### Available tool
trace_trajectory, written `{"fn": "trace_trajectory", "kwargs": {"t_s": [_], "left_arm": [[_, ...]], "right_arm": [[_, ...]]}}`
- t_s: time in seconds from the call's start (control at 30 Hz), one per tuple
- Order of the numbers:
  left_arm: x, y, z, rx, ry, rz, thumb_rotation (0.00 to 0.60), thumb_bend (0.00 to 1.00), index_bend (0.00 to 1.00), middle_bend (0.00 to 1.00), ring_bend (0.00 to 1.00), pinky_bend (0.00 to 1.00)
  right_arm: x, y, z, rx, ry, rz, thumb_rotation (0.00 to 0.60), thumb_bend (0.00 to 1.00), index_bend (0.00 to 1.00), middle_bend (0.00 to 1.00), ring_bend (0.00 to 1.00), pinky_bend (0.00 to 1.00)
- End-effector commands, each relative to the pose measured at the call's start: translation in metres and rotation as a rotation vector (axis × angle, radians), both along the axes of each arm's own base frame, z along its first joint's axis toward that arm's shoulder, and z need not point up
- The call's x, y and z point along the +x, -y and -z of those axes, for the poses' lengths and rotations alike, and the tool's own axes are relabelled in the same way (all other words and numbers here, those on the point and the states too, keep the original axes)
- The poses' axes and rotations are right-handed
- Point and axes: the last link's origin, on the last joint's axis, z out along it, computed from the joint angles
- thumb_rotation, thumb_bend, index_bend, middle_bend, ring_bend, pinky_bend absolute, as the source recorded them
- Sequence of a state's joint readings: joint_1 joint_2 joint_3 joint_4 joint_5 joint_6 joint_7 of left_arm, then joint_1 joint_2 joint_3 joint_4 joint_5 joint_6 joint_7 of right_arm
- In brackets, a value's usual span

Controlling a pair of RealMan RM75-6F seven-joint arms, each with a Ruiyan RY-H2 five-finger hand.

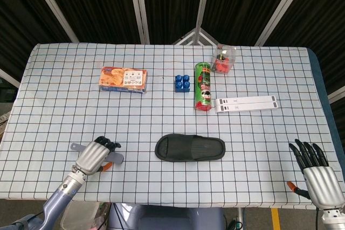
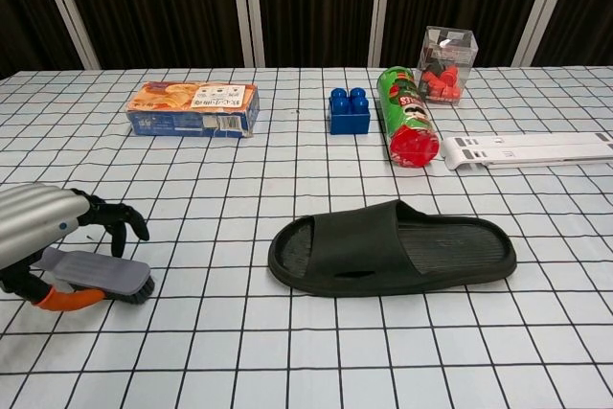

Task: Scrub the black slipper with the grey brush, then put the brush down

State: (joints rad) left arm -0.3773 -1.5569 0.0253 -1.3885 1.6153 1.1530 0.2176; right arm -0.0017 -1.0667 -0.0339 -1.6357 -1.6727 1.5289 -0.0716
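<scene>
While the left hand curled over the grey brush, grasp unclear, the black slipper lay to its right, long axis crosswise.

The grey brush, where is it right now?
The grey brush lies on the table's near left part, under the left hand, well left of the black slipper.

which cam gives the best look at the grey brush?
Chest view: the grey brush is close and side-on, showing back, bristles and handle beneath the left hand. In the head view the hand covers most of it; only its ends poke out.
</scene>
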Motion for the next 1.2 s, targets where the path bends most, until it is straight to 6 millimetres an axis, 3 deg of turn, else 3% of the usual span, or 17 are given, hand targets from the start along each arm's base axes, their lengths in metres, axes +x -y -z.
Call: {"fn": "trace_trajectory", "kwargs": {"t_s": [0.03, 0.23, 0.57, 0.93, 1.2], "left_arm": [[0.0002, 0.0000, 0.0005, -0.002, 0.002, -0.002, 0.600, 0.32, 0.30, 0.44, 0.32, 0.26], [0.0006, 0.0006, 0.0018, -0.012, -0.004, -0.001, 0.600, 0.36, 0.31, 0.45, 0.33, 0.26], [-0.0006, -0.0012, 0.0045, -0.013, 0.008, -0.027, 0.600, 0.45, 0.36, 0.51, 0.39, 0.41], [-0.0032, -0.0034, 0.0062, -0.006, 0.004, -0.042, 0.600, 0.67, 0.41, 0.56, 0.45, 0.48], [-0.0016, -0.0053, 0.0027, 0.024, 0.024, -0.037, 0.600, 0.70, 0.42, 0.58, 0.47, 0.51]], "right_arm": [[0.0000, 0.0000, -0.0001, -0.001, -0.001, 0.001, 0.600, 0.21, 0.00, 0.00, 0.00, 0.00], [-0.0001, 0.0004, 0.0005, 0.001, -0.005, 0.003, 0.600, 0.21, 0.00, 0.00, 0.00, 0.00], [-0.0011, 0.0013, -0.0002, 0.000, -0.004, 0.007, 0.600, 0.21, 0.00, 0.00, 0.00, 0.00], [-0.0009, 0.0015, 0.0003, 0.002, -0.001, 0.009, 0.600, 0.21, 0.00, 0.00, 0.00, 0.00], [0.0001, 0.0007, 0.0007, 0.006, 0.001, 0.007, 0.600, 0.21, 0.00, 0.00, 0.00, 0.00]]}}
